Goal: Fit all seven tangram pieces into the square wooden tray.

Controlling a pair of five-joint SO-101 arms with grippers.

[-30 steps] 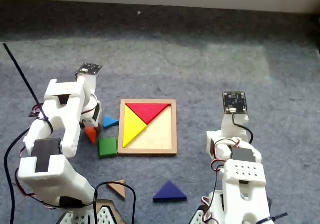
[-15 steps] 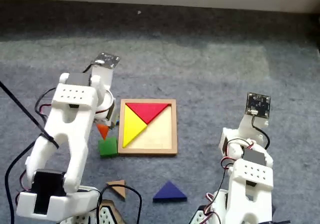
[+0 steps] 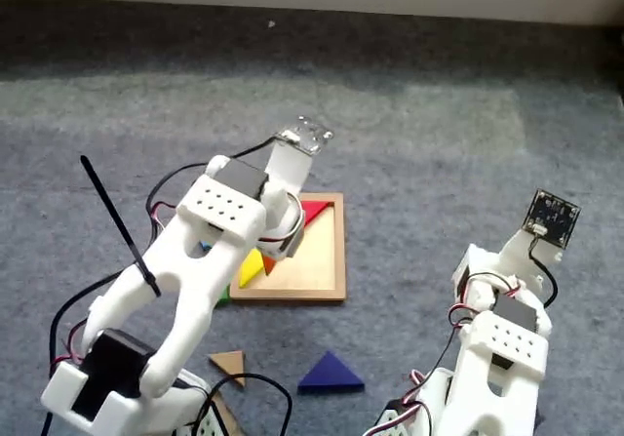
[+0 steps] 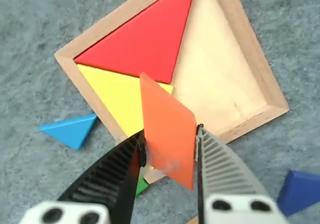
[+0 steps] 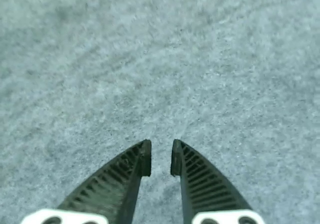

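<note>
Left gripper (image 4: 170, 143) pinches orange piece (image 4: 167, 131) above the square wooden tray (image 4: 255, 68).

A light blue triangle (image 4: 70, 130) lies on the carpet (image 5: 160, 58) just beside the tray's outer corner. The orange piece, clamped between both fingers, hangs over the yellow triangle (image 4: 117, 96). The tray holds the yellow triangle and the red triangle (image 4: 145, 38), touching edge to edge; its other half is bare wood. A dark blue triangle (image 3: 331, 373) lies outside the tray. The right gripper (image 5: 160, 159) hovers over carpet, fingers nearly pressed together on nothing.
</note>
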